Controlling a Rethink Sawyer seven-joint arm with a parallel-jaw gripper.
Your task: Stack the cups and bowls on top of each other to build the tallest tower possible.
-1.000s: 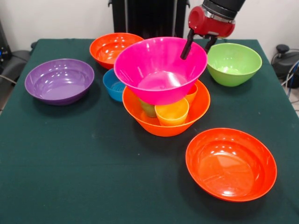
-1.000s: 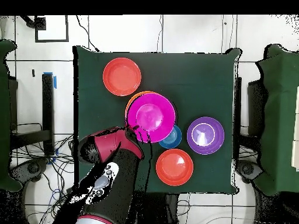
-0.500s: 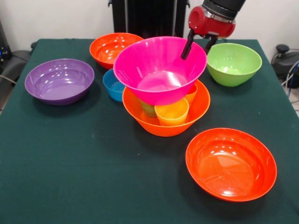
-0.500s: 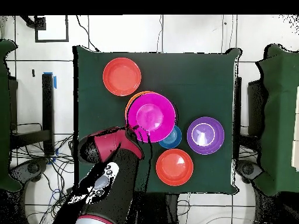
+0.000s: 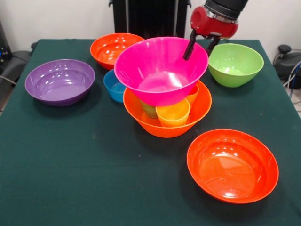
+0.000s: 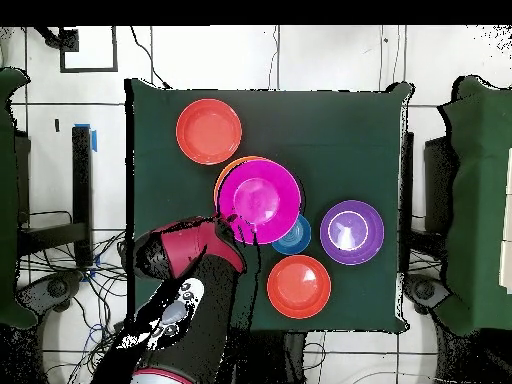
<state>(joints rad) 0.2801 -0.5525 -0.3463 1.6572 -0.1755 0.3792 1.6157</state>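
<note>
Pink bowl (image 5: 160, 70) sat on three cups (image 5: 172, 113) inside the light orange bowl (image 5: 202, 106).
The gripper (image 5: 200, 44) straddled its far rim, whether pinching I could not tell; glossy, light, probably slippery, best held there.

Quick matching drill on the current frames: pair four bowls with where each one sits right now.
Things:
1. pink bowl
2. light orange bowl
3. blue bowl
4. lime green bowl

Places:
A. half hidden on the table, behind the tower's left side in the front view
B. beside the gripper
C. on top of the cups
D. holds the cups

Pairs: 1-C, 2-D, 3-A, 4-B
</note>
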